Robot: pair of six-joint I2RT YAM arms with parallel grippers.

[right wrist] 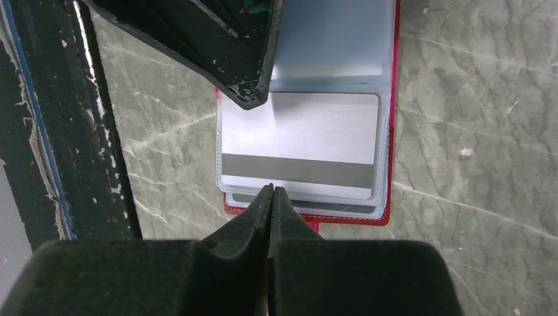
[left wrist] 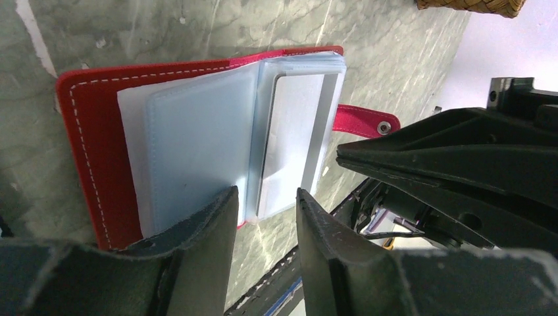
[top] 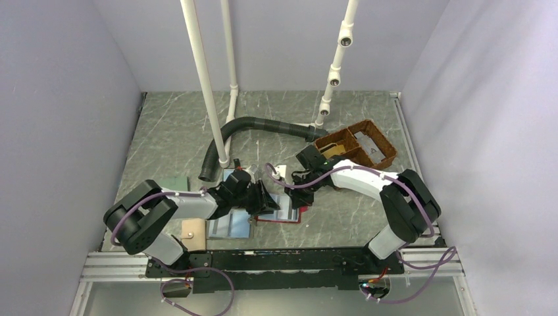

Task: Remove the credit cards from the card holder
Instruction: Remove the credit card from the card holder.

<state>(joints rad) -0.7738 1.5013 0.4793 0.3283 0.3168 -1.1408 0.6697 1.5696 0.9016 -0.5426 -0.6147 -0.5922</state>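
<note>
right wrist shows right gripper (right wrist: 271,194) closed at card (right wrist: 299,135) in card holder (right wrist: 335,46).

White-shelled arms (top: 358,176) with black joints — purple cables (top: 158,193).

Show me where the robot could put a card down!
The table is bare at the back left, between the left wall and the black hose, and at the near right, between the card holder and the right arm's base. The middle is crowded: left gripper, right gripper, card holder and blue wallet bunch together. The basket fills the back right.
</note>
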